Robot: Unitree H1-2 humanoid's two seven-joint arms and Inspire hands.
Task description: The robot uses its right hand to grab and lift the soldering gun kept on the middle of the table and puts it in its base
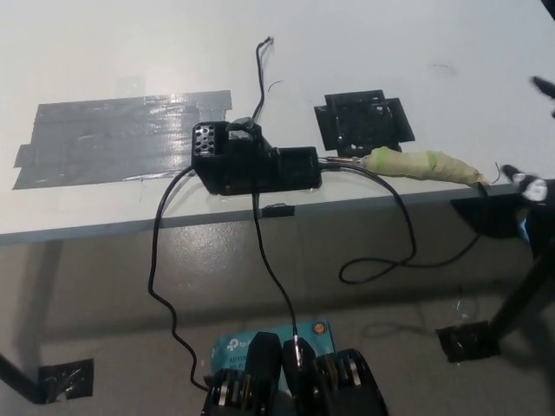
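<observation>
The soldering gun [422, 164], wrapped in pale tape, is lying flat near the table [364, 52] front edge, its long axis running left-right, tip touching the black base [256, 160]. The right hand [536, 182] is showing at the right edge, fingers apart, holding nothing.

Only the black right hand [536, 186] shows, blurred at the right edge: dark fingers [543, 85], one with a pale tip.

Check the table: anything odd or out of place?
The soldering gun, wrapped in greenish tape, lies at the table's front edge, its right end reaching the rim. Its cable droops off the edge in a loop. The base also sits near the edge.
</observation>
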